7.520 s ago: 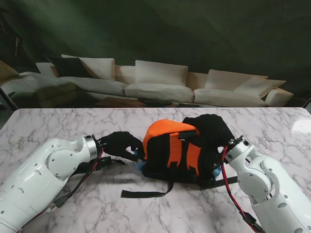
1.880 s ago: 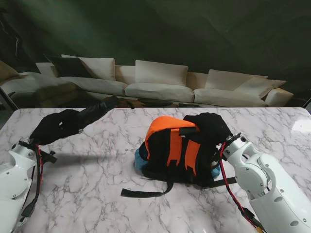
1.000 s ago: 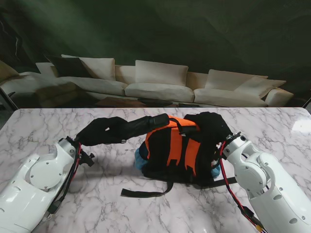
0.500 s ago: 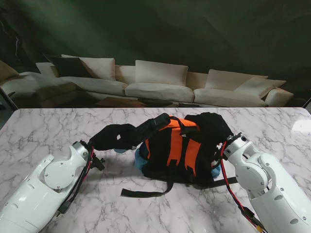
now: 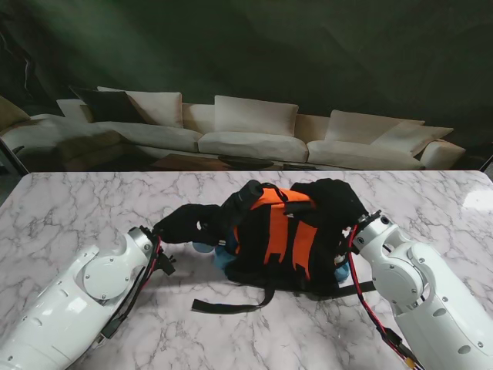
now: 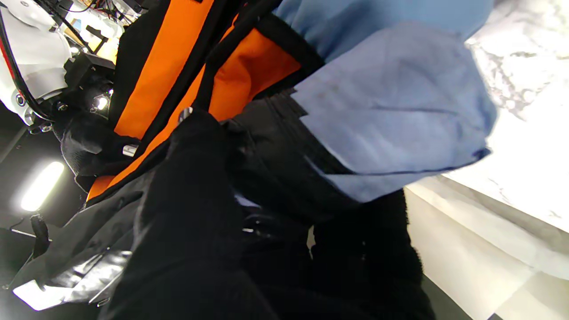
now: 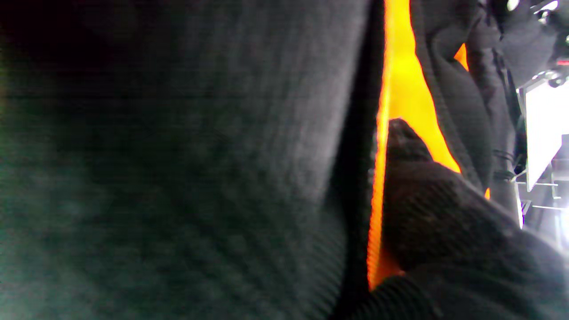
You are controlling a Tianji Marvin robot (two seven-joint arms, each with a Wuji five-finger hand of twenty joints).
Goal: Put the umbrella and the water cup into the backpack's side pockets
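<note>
1. Fingers of the left hand [image 5: 191, 223] wrap the umbrella [image 5: 239, 202], a dark folded rod slanting up against the left side of the backpack [image 5: 289, 243].
2. Right hand [image 5: 333, 202] rests on the backpack's far right top; its fingers press the fabric, but whether they clamp it cannot be told.
3. Blue side pocket [image 6: 391, 102] gapes just beside the umbrella; the umbrella does not appear seated yet.
4. No cup can be made out, so its state is unknown.

White arms [image 5: 69, 297], black-gloved left hand [image 5: 189, 223]
</note>
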